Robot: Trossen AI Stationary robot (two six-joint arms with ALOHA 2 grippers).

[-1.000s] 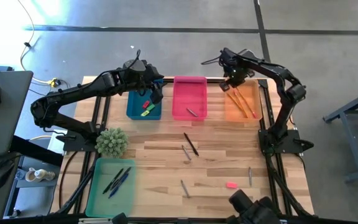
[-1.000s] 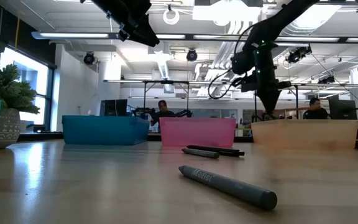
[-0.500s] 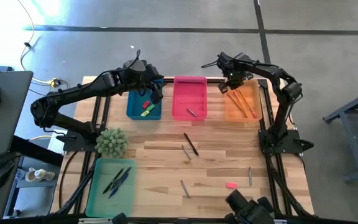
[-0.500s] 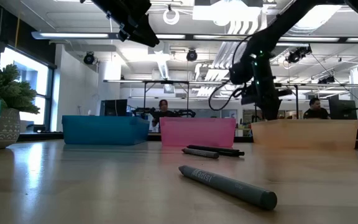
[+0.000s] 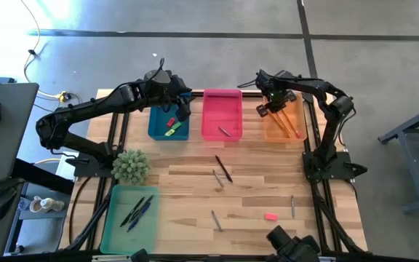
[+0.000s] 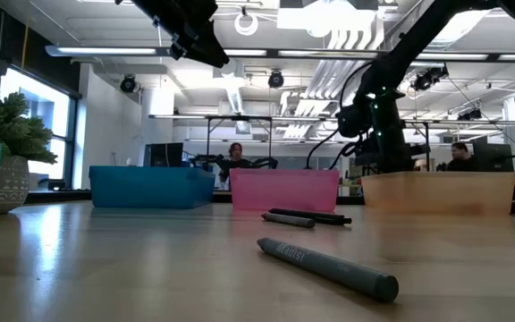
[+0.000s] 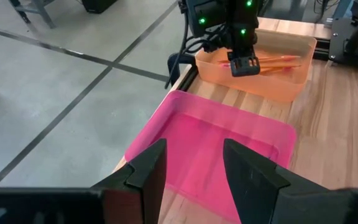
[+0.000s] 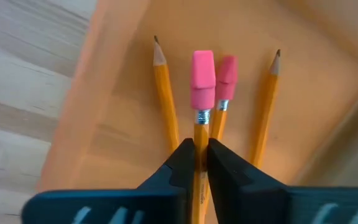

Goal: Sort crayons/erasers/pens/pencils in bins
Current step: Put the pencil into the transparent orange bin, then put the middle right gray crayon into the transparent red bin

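My right gripper (image 5: 270, 109) points down into the orange bin (image 5: 284, 122), shut on an orange pencil (image 8: 199, 124) with a pink eraser tip. Three other pencils (image 8: 163, 99) lie on that bin's floor. My left gripper (image 5: 182, 110) hangs open and holds nothing, between the blue bin (image 5: 167, 125), which has erasers in it, and the pink bin (image 5: 222, 115), which holds one crayon. A pen (image 5: 223, 168), three crayons (image 5: 215, 220) and a pink eraser (image 5: 270, 216) lie flat on the table. The green bin (image 5: 131, 216) holds pens. My right gripper pinches the pencil's shaft (image 8: 197, 138) between its two fingers, coming from above and lying across it. The eraser end (image 8: 202, 71) sticks out past the fingers, and the pencil lies about level over the bin floor. I cannot tell whether it touches the floor.
A potted plant (image 5: 130, 167) stands at the table's left, above the green bin. The three far bins sit in a row along the far edge. The middle of the wooden table (image 5: 268, 171) holds only the few loose sticks.
My right gripper has gone down, from above the orange bin to inside its walls. The left arm has kept still.
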